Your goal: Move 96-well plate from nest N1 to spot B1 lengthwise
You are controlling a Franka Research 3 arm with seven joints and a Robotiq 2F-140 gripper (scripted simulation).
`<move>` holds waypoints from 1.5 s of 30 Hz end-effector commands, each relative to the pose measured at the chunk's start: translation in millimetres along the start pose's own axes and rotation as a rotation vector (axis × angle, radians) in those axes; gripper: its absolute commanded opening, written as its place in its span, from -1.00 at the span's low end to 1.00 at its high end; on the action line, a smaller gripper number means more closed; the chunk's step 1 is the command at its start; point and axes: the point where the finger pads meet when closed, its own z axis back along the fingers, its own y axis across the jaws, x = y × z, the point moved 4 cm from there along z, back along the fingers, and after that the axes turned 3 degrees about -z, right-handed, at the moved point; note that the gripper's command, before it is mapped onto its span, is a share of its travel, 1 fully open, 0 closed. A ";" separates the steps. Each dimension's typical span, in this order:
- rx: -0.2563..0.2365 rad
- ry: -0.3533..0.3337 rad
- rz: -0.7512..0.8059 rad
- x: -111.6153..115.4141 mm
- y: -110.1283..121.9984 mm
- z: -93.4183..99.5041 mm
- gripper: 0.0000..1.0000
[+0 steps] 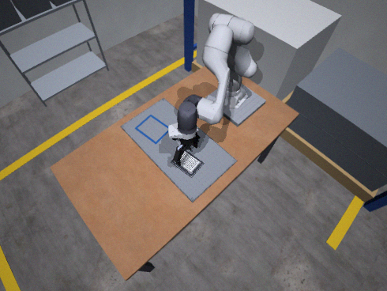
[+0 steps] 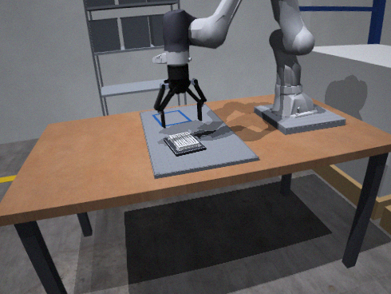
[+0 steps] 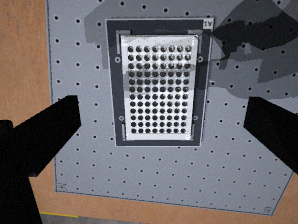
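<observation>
The white 96-well plate (image 3: 157,90) (image 2: 195,140) sits in its dark plate nest (image 3: 156,83) on the grey perforated mat. It also shows in the top and exterior views (image 1: 189,161) (image 2: 183,141). My gripper (image 2: 180,116) hangs above the plate, fingers pointing down and spread wide open, holding nothing. In the wrist view the two black fingers stand at the left and right edges, well apart from the plate's long sides. The blue taped outline (image 1: 152,128) (image 2: 171,117) lies on the mat's far end, beyond the nest.
The mat lies on an orange-brown table (image 2: 100,160). The arm's grey base plate (image 2: 299,117) stands at the table's back right. A metal shelf rack (image 2: 128,52) stands behind the table. A grey cabinet (image 1: 343,115) is beside the table.
</observation>
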 end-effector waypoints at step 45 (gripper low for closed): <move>-0.001 -0.003 0.012 0.9 0.0 -62.9 1.00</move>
